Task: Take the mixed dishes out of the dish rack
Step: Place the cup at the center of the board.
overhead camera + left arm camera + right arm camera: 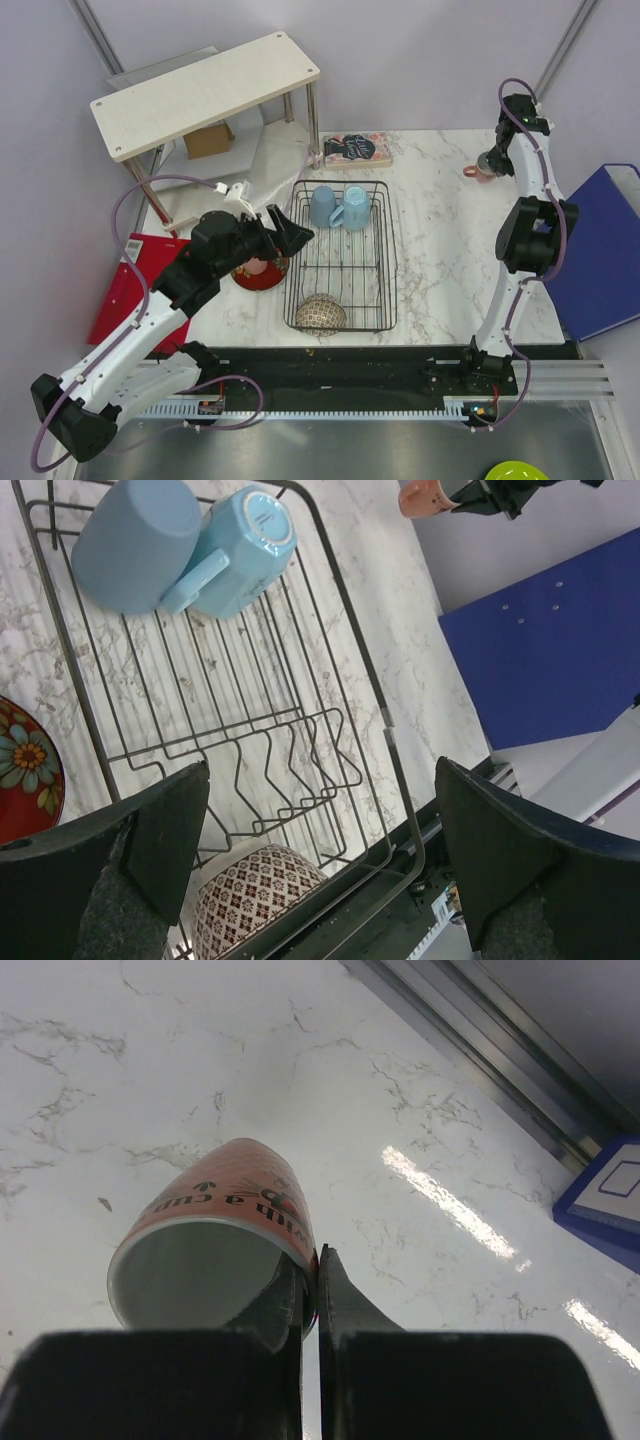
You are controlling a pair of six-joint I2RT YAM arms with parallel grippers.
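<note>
The right claw (316, 1260) is pinched shut on the rim of a salmon-pink cup (215, 1230), one finger inside the mouth and one outside. The cup is tilted, mouth toward the wrist camera, over the marble desk (450, 1110) at its far right corner, well apart from the dish rack (384, 715). Whether its base touches the desk I cannot tell. The step in hand looks like setting this cup down. It calls for bringing the cup level, lowering it until it sits flat, then parting the fingers and lifting straight off so the rim is not dragged.

The left claw (320, 775) is spread wide with nothing between its fingers, hovering above the left side of the rack. Below it the rack holds a light blue mug (135, 545) and a second light blue mug (240, 550), touching each other at the far end, and a speckled bowl (260, 900) upturned at the near end. The dark red plate (25, 770) lies on the desk just beside the rack. Three dishes remain, so the unloading is judged roughly half done. The left arm's likely next pick is the bowl or a mug.
</note>
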